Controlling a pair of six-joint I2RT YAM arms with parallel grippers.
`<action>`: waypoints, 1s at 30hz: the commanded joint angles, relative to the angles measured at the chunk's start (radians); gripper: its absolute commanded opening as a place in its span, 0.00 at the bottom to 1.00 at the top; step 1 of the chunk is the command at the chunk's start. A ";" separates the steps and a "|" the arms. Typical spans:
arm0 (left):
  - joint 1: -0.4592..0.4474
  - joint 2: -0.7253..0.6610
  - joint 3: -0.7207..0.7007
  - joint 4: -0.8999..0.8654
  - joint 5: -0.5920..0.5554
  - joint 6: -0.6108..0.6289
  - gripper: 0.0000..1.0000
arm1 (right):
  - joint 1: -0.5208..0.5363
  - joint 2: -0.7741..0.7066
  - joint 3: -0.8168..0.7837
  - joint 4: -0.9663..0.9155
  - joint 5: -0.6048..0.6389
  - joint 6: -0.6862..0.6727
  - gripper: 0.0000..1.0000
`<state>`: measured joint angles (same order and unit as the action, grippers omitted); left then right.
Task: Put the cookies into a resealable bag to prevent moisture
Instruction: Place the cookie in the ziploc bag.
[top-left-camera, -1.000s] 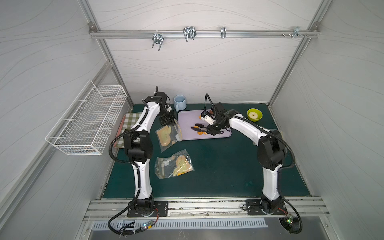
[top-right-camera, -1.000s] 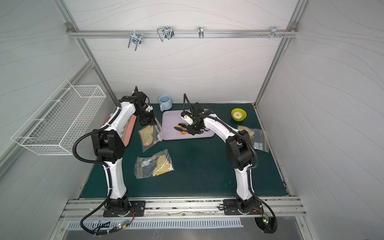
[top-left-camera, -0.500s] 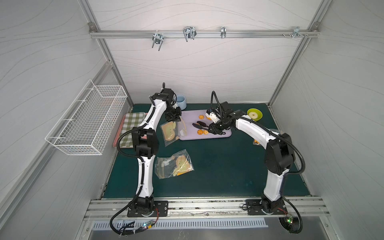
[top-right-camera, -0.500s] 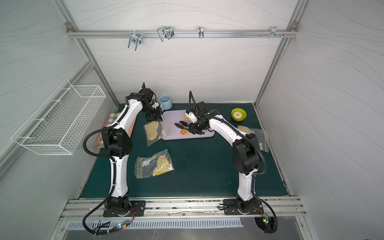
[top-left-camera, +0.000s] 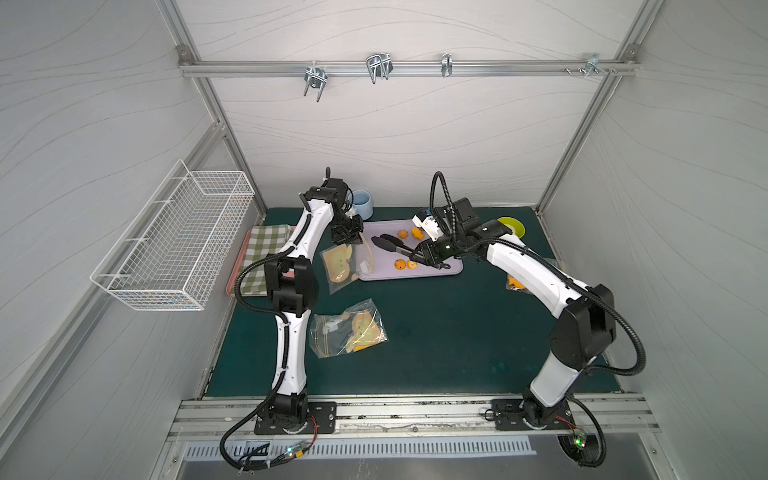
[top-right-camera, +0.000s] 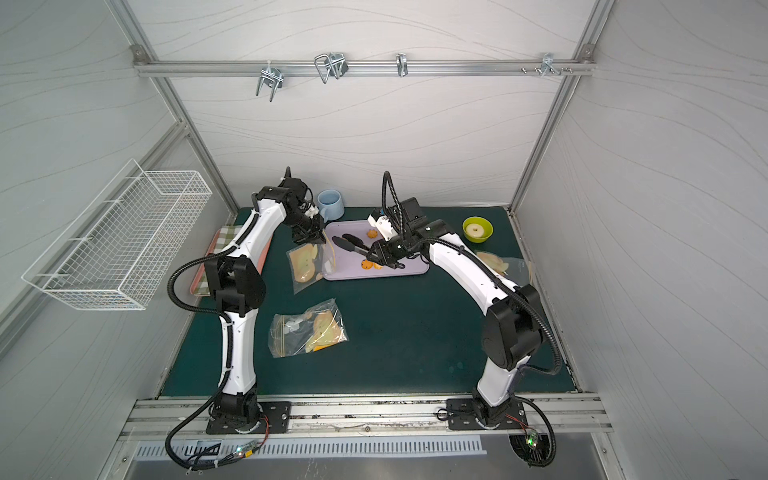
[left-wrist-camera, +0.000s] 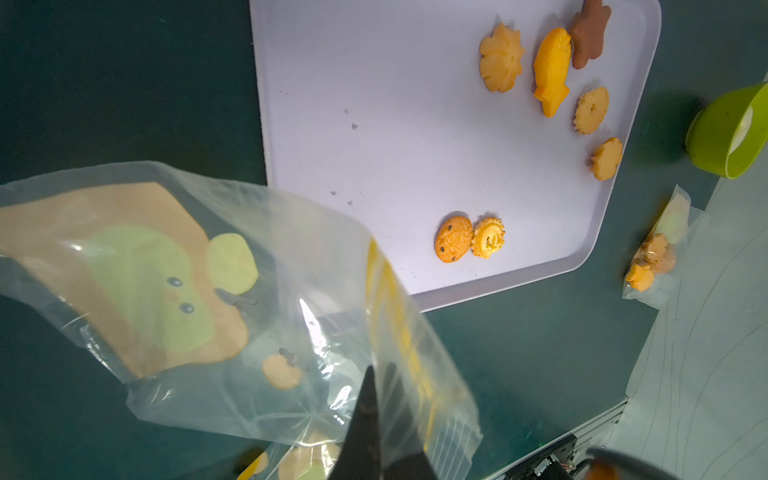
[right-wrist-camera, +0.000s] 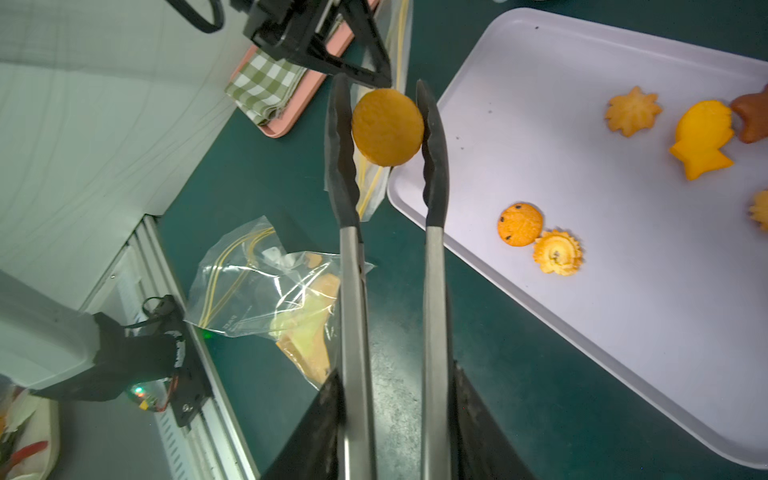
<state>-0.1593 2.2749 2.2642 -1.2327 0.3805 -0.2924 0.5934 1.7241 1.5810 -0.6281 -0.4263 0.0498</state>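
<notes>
Dark green mat (top-left-camera: 436, 332) covers the table. The left gripper (top-left-camera: 348, 240) is pinched tight on the lip of the resealable bag (left-wrist-camera: 291, 311), which trails from its fingers beside the lilac tray (right-wrist-camera: 582, 353). The right gripper (right-wrist-camera: 395, 415) clamps black-tipped tongs (right-wrist-camera: 351, 291). Beyond its fingers, a round cookie (right-wrist-camera: 387, 126) sits between the tong tips, close to the left fingers. The other cookies (right-wrist-camera: 519, 224) lie on the tray.

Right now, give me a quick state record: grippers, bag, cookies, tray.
left gripper: shut on bag, zip edge held up
right gripper: shut on tongs
tongs: pinching one round cookie, close to the bag
tray: seven cookies left, counted in the left wrist view
spare bag: flat on mat
</notes>
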 joint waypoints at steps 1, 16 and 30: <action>0.001 0.019 0.035 -0.016 0.021 -0.001 0.00 | 0.015 0.011 0.014 0.057 -0.096 0.029 0.40; 0.002 0.015 0.031 -0.014 0.038 0.001 0.00 | 0.022 0.097 0.025 0.087 -0.139 0.066 0.40; 0.003 0.007 0.023 -0.008 0.058 0.004 0.00 | -0.018 0.174 0.044 0.070 -0.105 0.150 0.39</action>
<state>-0.1593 2.2749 2.2642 -1.2320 0.4217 -0.2920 0.5858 1.8858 1.5913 -0.5678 -0.5308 0.1768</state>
